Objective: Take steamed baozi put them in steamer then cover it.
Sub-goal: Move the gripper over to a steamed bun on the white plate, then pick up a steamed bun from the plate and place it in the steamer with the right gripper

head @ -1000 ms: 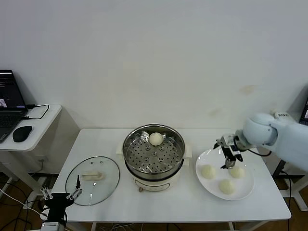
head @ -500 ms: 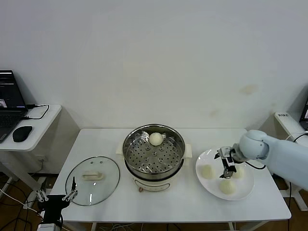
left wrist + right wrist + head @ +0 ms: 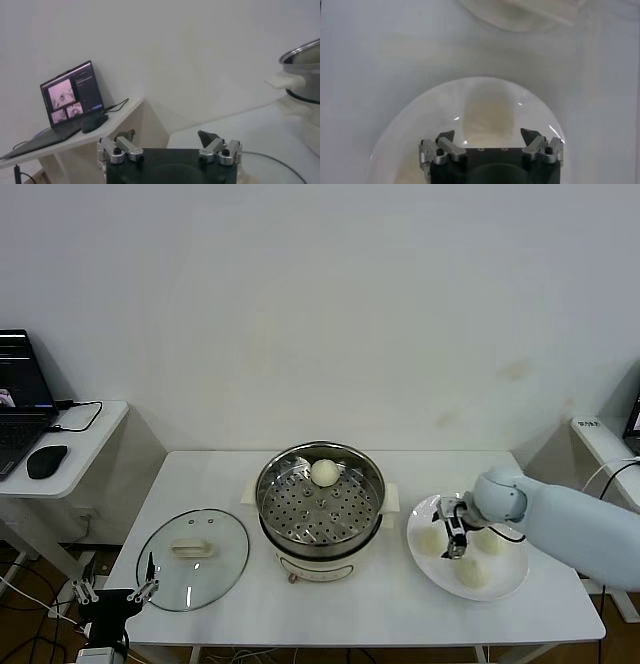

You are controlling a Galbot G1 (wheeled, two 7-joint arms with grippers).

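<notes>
While no readable brand or label is seen on any item, one cream-white round baozi (image 3: pixel 323 473) is seen lying in the shiny perforated steel steamer (image 3: pixel 285 506). Three more buns (image 3: pixel 432 540) are held on the flat white plate (image 3: pixel 506 579), where the right gripper (image 3: pixel 455 537) is poised, fingers apart. The clear glass lid (image 3: pixel 192 557) is laid left of the steamer. The left gripper (image 3: pixel 113 589) is parked low, fingers spread.

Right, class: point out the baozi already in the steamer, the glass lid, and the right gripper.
baozi in the steamer (image 3: pixel 323 473), head view, centre of the bun's top.
glass lid (image 3: pixel 192 550), head view, on its cream bar handle.
right gripper (image 3: pixel 455 536), head view, midway between its open fingertips, over the plate (image 3: pixel 430 579).
</notes>
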